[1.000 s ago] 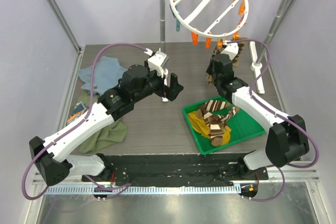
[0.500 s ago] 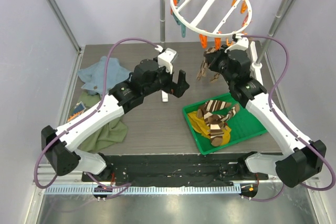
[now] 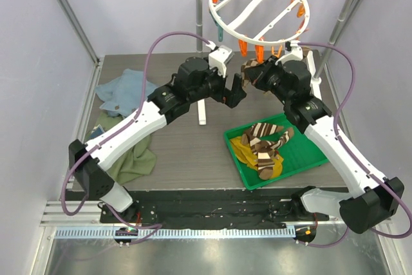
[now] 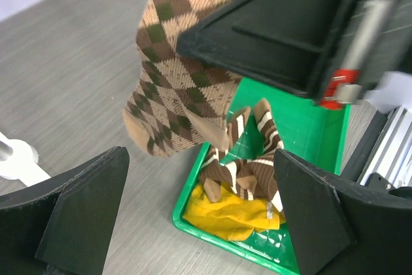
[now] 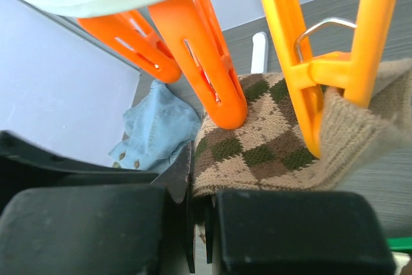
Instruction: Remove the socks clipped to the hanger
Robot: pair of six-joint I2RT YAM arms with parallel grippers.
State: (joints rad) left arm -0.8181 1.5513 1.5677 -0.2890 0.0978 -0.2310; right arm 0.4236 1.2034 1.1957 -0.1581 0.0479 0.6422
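Note:
The white round hanger point(image 3: 259, 6) hangs from the rail, and orange clips point(image 3: 243, 48) dangle from its lower rim. A brown-and-tan diamond sock point(image 3: 247, 67) hangs just below it. In the right wrist view an orange clip point(image 5: 335, 72) pinches this diamond sock point(image 5: 264, 146). My right gripper point(image 3: 257, 75) is shut on the sock's lower edge point(image 5: 207, 198). My left gripper point(image 3: 234, 91) is open, just left of and below the sock point(image 4: 174, 94), not touching it. Striped socks point(image 4: 248, 165) and a mustard-yellow sock point(image 4: 225, 214) lie in the green tray point(image 3: 308, 154).
A blue cloth point(image 3: 125, 91) and an olive-green cloth point(image 3: 132, 162) lie at the table's left. The grey rail stand's post point(image 3: 199, 30) rises behind the left arm, and its white foot point(image 3: 202, 111) lies on the table. A second post point(image 3: 344, 14) stands at the right.
Both arms rose toward the hanger. The left gripper moved right and up to the sock, the right gripper lifted the sock's end, and the ring tilted.

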